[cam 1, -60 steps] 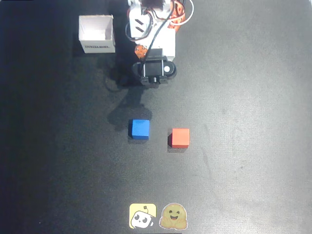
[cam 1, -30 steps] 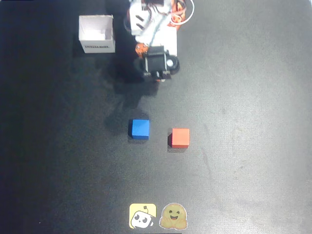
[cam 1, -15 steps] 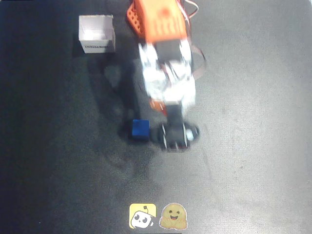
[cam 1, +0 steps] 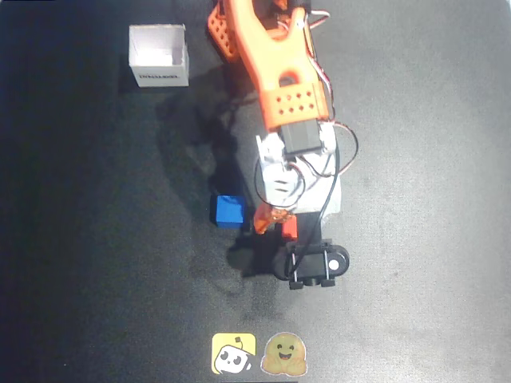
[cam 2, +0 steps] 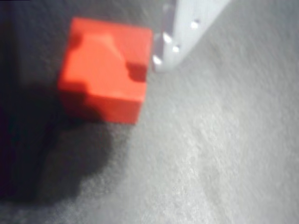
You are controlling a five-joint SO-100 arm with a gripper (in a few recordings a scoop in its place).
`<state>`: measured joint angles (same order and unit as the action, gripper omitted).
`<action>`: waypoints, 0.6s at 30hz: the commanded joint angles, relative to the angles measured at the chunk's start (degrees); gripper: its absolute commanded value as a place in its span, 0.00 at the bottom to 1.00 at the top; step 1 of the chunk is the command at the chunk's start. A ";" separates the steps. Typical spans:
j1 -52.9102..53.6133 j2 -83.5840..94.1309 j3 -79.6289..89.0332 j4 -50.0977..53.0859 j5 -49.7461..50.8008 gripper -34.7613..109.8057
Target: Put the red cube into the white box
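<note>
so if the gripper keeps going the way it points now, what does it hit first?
Most likely the red cube, right ahead of the gripper in the wrist view; beyond it, the black table. Depth is unclear.

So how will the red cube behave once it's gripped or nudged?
The red cube looks solid with flat matte faces, so probably stiff and not slippery. Sitting flat on the table, it should slide, not roll. It is small, so likely light.
</note>
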<state>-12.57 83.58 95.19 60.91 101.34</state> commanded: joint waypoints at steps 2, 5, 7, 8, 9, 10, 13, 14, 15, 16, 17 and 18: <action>-1.23 -0.88 -1.23 -2.37 1.76 0.45; -1.67 -1.76 -0.62 -3.16 2.46 0.45; -1.85 -1.76 0.88 -4.66 3.08 0.45; -1.93 -1.76 1.85 -5.54 3.34 0.45; -1.93 -1.85 3.16 -6.94 3.25 0.45; -1.85 -1.85 4.31 -8.26 3.43 0.45; -1.58 -1.85 7.12 -10.99 3.43 0.44; -1.58 -2.02 7.65 -11.43 3.60 0.44; -1.58 -2.11 8.35 -12.13 3.60 0.43; -1.49 -2.11 9.23 -12.92 3.60 0.43; -1.41 -2.20 9.49 -13.01 3.60 0.42; -1.32 -2.46 9.93 -13.36 3.69 0.41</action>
<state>-13.97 81.04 104.77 48.87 104.59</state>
